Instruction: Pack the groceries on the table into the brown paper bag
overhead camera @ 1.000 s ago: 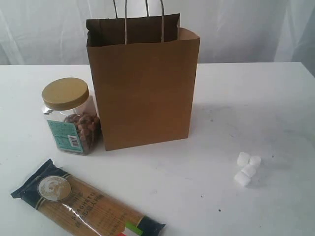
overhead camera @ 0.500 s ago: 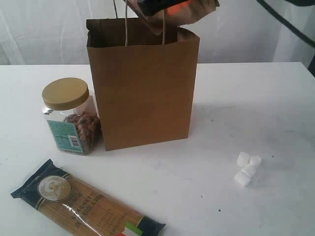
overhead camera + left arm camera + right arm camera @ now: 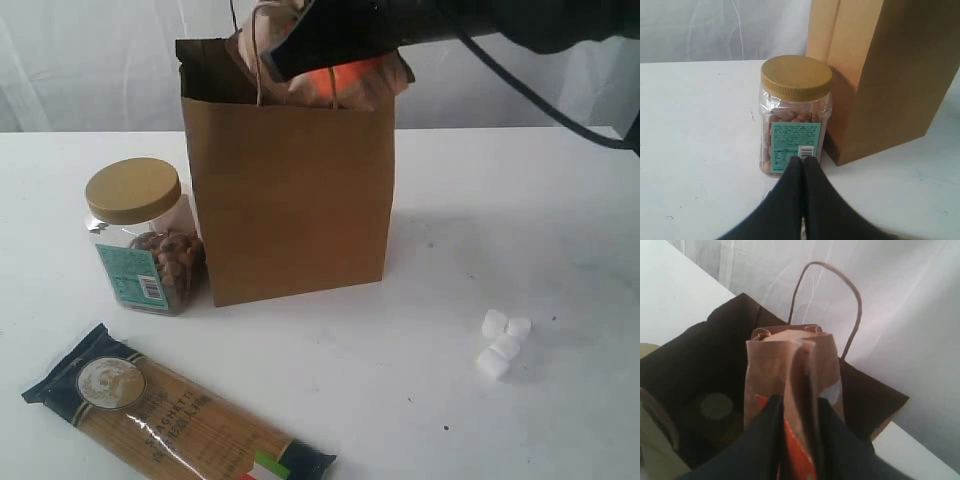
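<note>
- A tall brown paper bag [image 3: 290, 200] stands upright and open near the middle of a wide white bench [image 3: 520, 220].
- The right tool [image 3: 797, 402] reaches in from the right of the exterior view and hangs over the bag's mouth. It is clenched on the copper pouch [image 3: 375, 85], with one dark finger pressed against each face.
- The pouch is held tilted with an orange patch showing on its front. Its lower part is below the bag's rim, and how far it reaches inside cannot be told.
- The left tool [image 3: 802, 161] sits well above the bench with its fingers pressed together and nothing between them. It is well back from the nut jar.
- The tan-lidded clear nut jar [image 3: 140, 240] stands upright just beside the bag's left wall. Whether the two touch cannot be told.
- The spaghetti packet [image 3: 175, 415], with its Italian flag at one end, lies flat and slanted at the near left of the bench, apart from the jar.
- Four white marshmallows [image 3: 503, 342] sit in a small cluster on the right of the bench, well apart from the bag.
</note>
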Tool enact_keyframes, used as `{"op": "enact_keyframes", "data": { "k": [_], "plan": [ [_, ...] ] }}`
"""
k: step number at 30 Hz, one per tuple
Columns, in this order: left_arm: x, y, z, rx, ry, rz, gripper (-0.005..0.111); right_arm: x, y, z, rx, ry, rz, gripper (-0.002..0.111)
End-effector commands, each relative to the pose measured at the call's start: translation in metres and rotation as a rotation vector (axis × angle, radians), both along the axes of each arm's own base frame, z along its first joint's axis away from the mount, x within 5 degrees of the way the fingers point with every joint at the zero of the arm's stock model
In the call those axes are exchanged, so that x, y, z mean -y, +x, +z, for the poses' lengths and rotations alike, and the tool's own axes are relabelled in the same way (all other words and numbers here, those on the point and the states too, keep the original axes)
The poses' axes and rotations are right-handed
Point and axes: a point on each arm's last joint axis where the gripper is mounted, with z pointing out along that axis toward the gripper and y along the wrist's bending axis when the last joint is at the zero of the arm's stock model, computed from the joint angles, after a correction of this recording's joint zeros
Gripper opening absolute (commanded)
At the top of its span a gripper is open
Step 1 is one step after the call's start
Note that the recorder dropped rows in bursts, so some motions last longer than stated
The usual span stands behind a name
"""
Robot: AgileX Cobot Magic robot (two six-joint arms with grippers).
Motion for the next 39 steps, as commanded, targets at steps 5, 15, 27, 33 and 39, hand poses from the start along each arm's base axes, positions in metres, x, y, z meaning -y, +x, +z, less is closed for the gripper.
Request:
{"op": "enact_keyframes", "data": {
  "k": [5, 15, 27, 33, 39],
  "plan": [
    [0.001, -0.001, -0.001, -0.003, -0.014, -0.012, 0.000, -0.003, 0.006, -0.004, 0.004, 0.021, 0.002, 0.013],
    [0.001, -0.001, -0.001, -0.003, -0.014, -0.012, 0.000, -0.003, 0.007, -0.004, 0.008, 0.024, 0.003, 0.041],
    [0.001, -0.001, -0.001, -0.003, -0.014, -0.012, 0.000, 0.013, -0.003, 0.018, 0.168, -0.182, 0.001, 0.041],
    [0.001, -0.001, -0.001, -0.003, -0.014, -0.012, 0.000, 0.041, -0.013, 0.024, 0.137, -0.416, -0.115, 0.035],
    [0.001, -0.001, -0.001, -0.003, -0.014, -0.012, 0.000, 0.074, -0.020, 0.027, 0.042, -0.576, -0.346, 0.017]
  ]
}}
